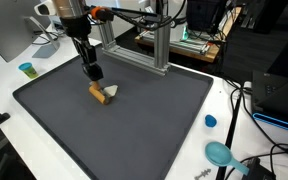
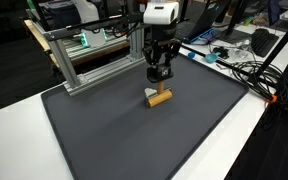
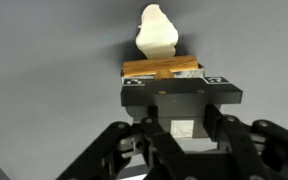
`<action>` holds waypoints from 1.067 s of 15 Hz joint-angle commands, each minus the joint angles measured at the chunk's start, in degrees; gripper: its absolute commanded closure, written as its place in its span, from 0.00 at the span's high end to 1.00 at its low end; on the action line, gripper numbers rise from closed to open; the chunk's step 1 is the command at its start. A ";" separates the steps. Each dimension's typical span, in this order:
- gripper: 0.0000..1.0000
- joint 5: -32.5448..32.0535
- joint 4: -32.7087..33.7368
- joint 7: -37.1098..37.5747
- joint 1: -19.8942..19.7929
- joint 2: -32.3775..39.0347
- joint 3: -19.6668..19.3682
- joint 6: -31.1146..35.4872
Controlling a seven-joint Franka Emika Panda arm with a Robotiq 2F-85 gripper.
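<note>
A short orange-brown wooden cylinder (image 1: pixel 98 94) (image 2: pixel 160 98) is held over the dark mat (image 1: pixel 134 135) (image 2: pixel 124 140), and a small white rounded piece (image 1: pixel 111 91) (image 2: pixel 152 92) touches its side. My gripper (image 1: pixel 94 73) (image 2: pixel 159 74) holds the cylinder by its handle, pointing straight down. In the wrist view the gripper (image 3: pixel 182 110) is about half open, with a dark block with a small pale patch showing between the fingers. The wooden cylinder (image 3: pixel 162 68) lies crosswise just beyond the tips. The white piece (image 3: pixel 156 32) sits behind it.
An aluminium frame (image 1: pixel 144 45) (image 2: pixel 94 55) stands at the mat's back edge. A blue cup (image 1: pixel 27 69), a blue cap (image 1: pixel 210 121) and a teal object (image 1: pixel 220 153) sit on the white table beside the mat. Cables (image 2: pixel 249 72) run along one side.
</note>
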 commanded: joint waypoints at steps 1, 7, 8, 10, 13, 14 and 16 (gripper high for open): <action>0.21 0.54 -3.03 -3.52 -0.42 -8.89 1.01 1.09; 0.21 1.63 -1.03 -19.60 0.08 -17.56 3.90 -22.38; 0.21 1.45 -0.23 -21.50 0.31 -18.04 4.19 -25.86; 0.21 1.18 1.74 -26.08 0.62 -18.06 4.55 -31.90; 0.46 0.18 1.34 -26.31 0.93 -17.73 4.58 -32.95; 0.46 0.18 1.95 -27.92 0.87 -17.41 4.60 -34.57; 0.21 -0.26 0.80 -30.66 0.99 -16.88 4.89 -31.28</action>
